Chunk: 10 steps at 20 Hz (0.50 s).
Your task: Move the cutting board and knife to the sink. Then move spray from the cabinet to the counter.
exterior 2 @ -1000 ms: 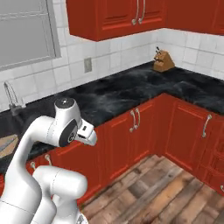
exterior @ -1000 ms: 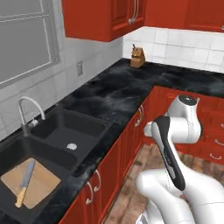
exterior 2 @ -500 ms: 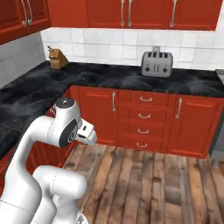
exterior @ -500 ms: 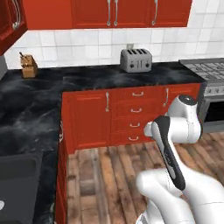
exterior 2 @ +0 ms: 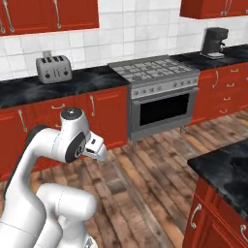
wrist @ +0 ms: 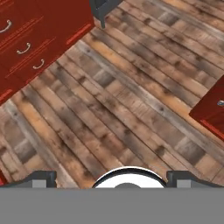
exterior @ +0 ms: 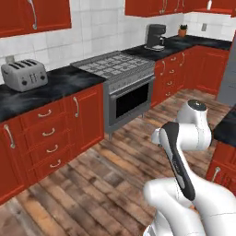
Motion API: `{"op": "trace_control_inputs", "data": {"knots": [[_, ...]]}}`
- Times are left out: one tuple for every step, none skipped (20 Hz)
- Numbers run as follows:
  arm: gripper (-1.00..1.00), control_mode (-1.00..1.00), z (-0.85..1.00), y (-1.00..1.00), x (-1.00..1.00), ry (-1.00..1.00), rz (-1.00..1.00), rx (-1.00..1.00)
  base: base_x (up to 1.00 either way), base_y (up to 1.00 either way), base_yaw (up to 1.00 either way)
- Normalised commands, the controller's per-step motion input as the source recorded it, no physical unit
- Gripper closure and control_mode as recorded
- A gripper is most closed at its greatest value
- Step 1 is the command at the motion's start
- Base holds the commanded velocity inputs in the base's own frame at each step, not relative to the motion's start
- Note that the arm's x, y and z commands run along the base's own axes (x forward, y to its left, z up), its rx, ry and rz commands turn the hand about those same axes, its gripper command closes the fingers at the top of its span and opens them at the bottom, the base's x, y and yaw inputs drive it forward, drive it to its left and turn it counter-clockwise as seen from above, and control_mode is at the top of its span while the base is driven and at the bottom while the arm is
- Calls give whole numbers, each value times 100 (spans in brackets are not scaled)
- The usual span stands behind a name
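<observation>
Wooden floor (wrist: 131, 100) lies below the wide-open, empty jaws.

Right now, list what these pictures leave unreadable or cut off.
- Small white item inside the far wall cabinet, left base view: too small to identify.
- Potted plant: too small for detail.
- Gripper: open and empty; the fingertips are cut short at the hand view's bottom.

Kitchen layout across the floor

A toaster (exterior 2: 54, 68) is sitting on the tabletop (exterior 2: 29, 90) left of the stove (exterior 2: 156, 72); what seems a coffee maker (exterior 2: 213, 41) is standing farther right.
</observation>
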Motion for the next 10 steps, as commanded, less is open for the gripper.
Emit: {"op": "trace_control_inputs", "data": {"knots": [[-100,100,0,0,0,0,0,0,0,4,-100],[-100,100,0,0,0,0,0,0,0,4,-100],[-100,100,0,0,0,0,0,0,15,17,-90],[-100,100,0,0,0,0,0,0,31,24,-77],[-100,100,0,0,0,0,0,0,42,27,-63],[-100,100,0,0,0,0,0,0,45,31,-62],[-100,100,0,0,0,0,0,0,52,34,-56],[-100,100,0,0,0,0,0,0,61,38,-44],[-100,100,0,0,0,0,0,0,71,39,-23],[-100,100,0,0,0,0,0,0,75,36,-13]]}}
